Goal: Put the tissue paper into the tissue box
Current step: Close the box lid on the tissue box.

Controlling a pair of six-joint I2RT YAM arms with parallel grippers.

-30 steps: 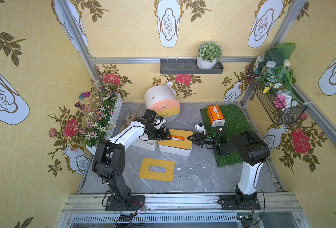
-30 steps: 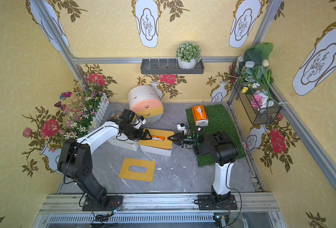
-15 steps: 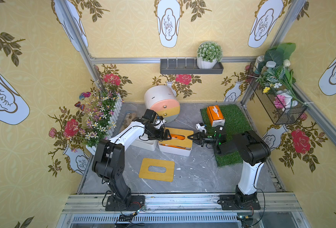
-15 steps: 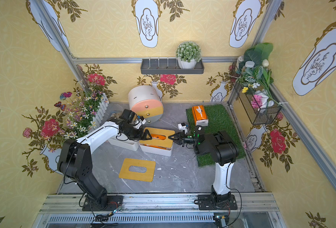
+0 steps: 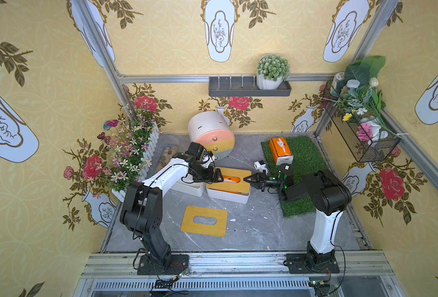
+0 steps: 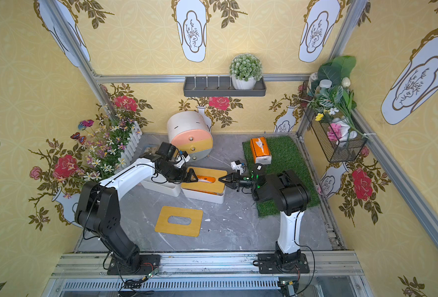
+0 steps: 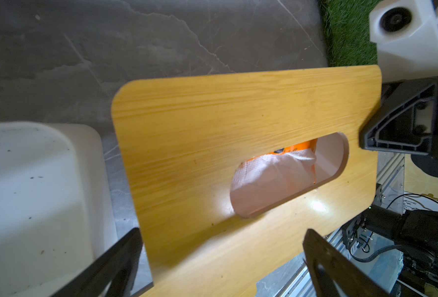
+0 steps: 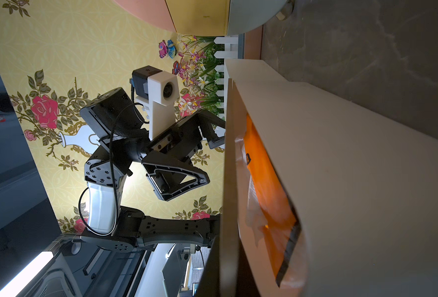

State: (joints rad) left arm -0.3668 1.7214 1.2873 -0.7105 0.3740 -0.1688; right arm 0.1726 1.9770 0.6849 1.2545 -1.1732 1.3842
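Marble tabletop (image 5: 251, 226), floral yellow walls (image 5: 161, 38); left fingers (image 7: 104, 270) spread; right fingers (image 7: 397, 123) pinching wooden lid (image 7: 212, 128).

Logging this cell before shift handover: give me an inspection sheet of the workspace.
Surface: grey marble tabletop, white scraps.
Job's things: orange tissue pack inside tissue box; wooden lid tilted over it.
Clutter: spare lid, empty white box, second pack on grass mat.
Grippers: left gripper open at lid's end; right gripper shut on lid's opposite edge.
Cables: wrist cable loops by left gripper.
Surroundings: drawer cabinet, flower fence, shelf plant, wire basket.
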